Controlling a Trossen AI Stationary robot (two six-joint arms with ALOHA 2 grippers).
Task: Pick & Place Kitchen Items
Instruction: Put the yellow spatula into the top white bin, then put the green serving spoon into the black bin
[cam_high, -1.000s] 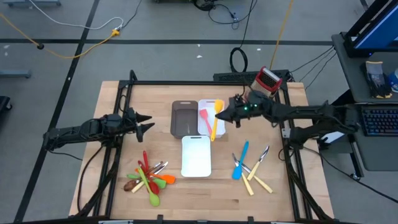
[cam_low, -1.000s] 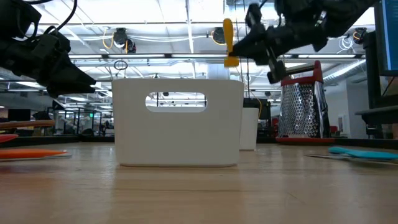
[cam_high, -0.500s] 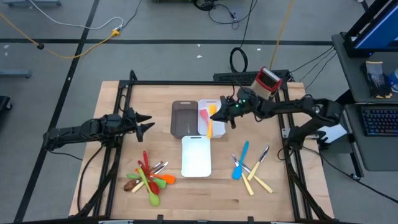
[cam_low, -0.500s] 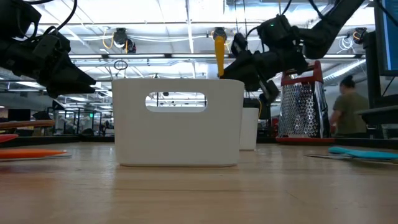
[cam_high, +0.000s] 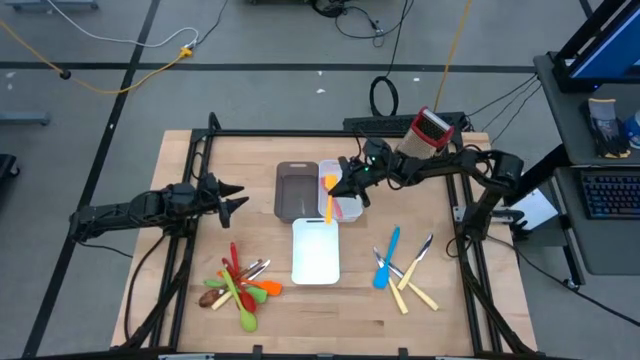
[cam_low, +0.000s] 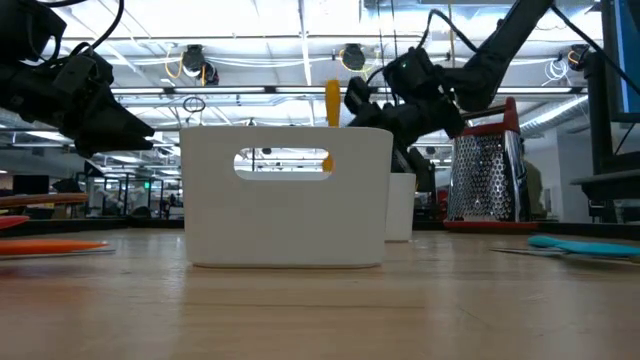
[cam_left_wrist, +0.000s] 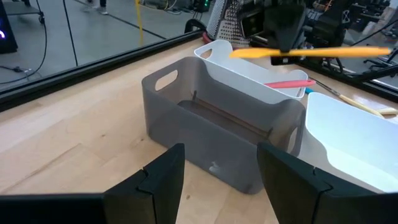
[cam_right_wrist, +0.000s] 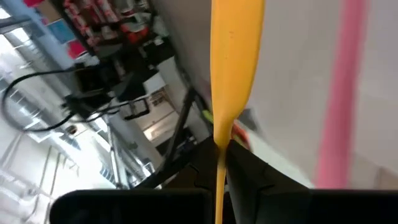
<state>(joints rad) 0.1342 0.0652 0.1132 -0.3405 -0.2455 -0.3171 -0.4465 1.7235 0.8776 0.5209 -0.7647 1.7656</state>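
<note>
My right gripper (cam_high: 346, 186) is shut on an orange spatula (cam_high: 330, 201) over the far white bin (cam_high: 350, 208), which has a pink utensil (cam_left_wrist: 286, 83) lying inside. In the left wrist view the spatula (cam_left_wrist: 336, 52) hangs about level above that bin. My left gripper (cam_high: 240, 197) waits open at the table's left, facing the dark-brown bin (cam_high: 294, 191). Red, green and orange utensils (cam_high: 238, 285) lie piled near left. A blue spatula and cream-handled knives (cam_high: 400, 270) lie near right. My right gripper pinches the orange spatula between its two fingers at its narrow part (cam_right_wrist: 219, 155), edge-on to the wrist camera, coming from the table's right. The spatula lies across the fingers, running near to far. It is held low above the white bin.
A second white bin (cam_high: 316, 250) stands nearer, in the table's middle. The red-and-metal box grater (cam_high: 430, 128) stands at the far right, just behind my right arm. Bare wood (cam_high: 200, 250) lies between the bins and the left pile.
My right gripper has gone toward the table's left and down with the orange spatula, rolling as it went. The spatula has moved from the far white bin's right rim to above the bin's middle, lower than before.
</note>
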